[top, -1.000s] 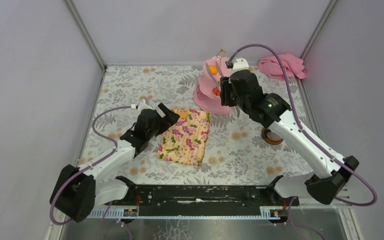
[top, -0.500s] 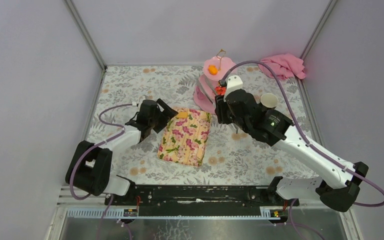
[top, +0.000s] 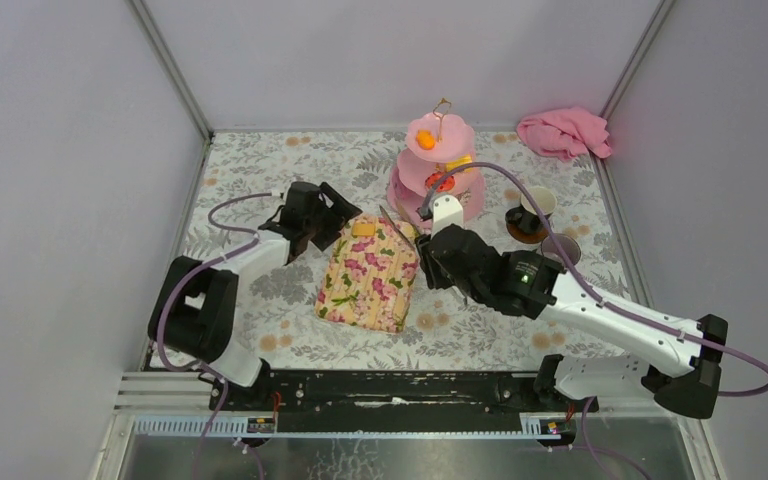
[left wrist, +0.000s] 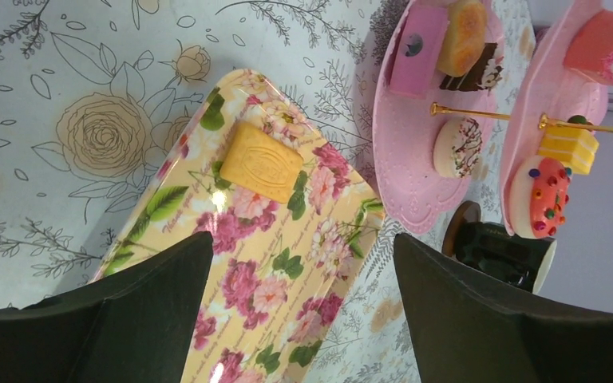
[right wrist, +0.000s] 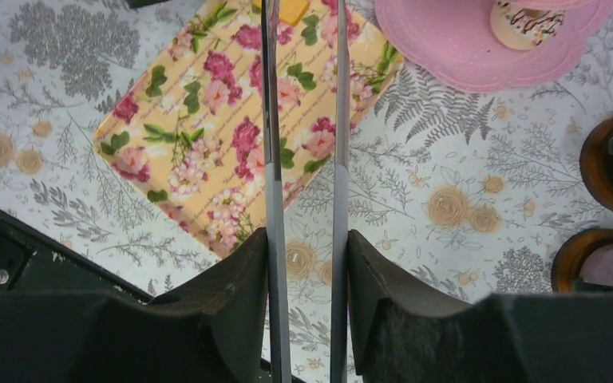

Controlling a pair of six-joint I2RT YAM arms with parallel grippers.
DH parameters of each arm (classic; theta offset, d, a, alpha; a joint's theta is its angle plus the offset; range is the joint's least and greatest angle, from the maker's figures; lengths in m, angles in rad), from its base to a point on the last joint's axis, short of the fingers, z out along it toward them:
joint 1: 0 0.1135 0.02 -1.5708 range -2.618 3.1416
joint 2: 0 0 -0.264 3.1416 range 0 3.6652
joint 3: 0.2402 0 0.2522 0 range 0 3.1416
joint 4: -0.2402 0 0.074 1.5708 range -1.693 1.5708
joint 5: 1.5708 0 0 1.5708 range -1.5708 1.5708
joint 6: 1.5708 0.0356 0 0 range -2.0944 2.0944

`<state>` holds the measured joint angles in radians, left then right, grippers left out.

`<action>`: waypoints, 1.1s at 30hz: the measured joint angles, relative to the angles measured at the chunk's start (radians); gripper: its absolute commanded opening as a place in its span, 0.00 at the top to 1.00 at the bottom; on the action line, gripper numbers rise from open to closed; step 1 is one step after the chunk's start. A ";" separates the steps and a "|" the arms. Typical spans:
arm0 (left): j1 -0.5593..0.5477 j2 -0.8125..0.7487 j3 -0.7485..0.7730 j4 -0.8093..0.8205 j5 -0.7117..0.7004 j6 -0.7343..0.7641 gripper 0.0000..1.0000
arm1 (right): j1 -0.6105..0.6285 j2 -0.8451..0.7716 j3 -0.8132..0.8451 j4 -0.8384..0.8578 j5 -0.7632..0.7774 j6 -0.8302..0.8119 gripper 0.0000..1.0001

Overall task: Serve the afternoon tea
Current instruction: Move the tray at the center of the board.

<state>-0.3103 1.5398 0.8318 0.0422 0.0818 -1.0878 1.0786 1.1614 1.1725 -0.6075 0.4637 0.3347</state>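
The pink three-tier stand (top: 440, 165) (left wrist: 415, 159) at the back carries several toy cakes, among them an orange one (top: 426, 140) and a red one (left wrist: 539, 195). A flat yellow cake (top: 363, 229) (left wrist: 260, 161) lies on the floral tray's far end. My right gripper (top: 422, 250) (right wrist: 307, 235) is shut on grey metal tongs (top: 398, 220) (right wrist: 271, 120), whose blades reach over the tray beside the yellow cake. My left gripper (top: 332, 228) (left wrist: 303, 239) stands open at the tray's far left corner, holding nothing. A black mug (top: 535, 205) (left wrist: 503, 251) and a grey mug (top: 560, 250) stand on coasters right of the stand.
The floral tray (top: 370, 275) (right wrist: 215, 136) lies mid-table between the arms. A pink cloth (top: 563, 132) is bunched in the far right corner. Walls close in the table on three sides. The tongs' tips are cut off in the right wrist view.
The right arm has swung down and left from the stand to the tray with the tongs. The left arm has shifted farther back beside the tray, its jaws slightly narrower.
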 measured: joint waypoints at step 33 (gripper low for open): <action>0.010 0.303 0.341 -0.315 -0.018 0.078 0.25 | 0.076 -0.071 -0.248 0.117 0.010 0.141 0.58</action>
<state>-0.3000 1.8427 1.1725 -0.2729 0.0635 -1.0100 1.1542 1.0908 0.9245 -0.4904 0.4740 0.4759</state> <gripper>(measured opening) 0.779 0.427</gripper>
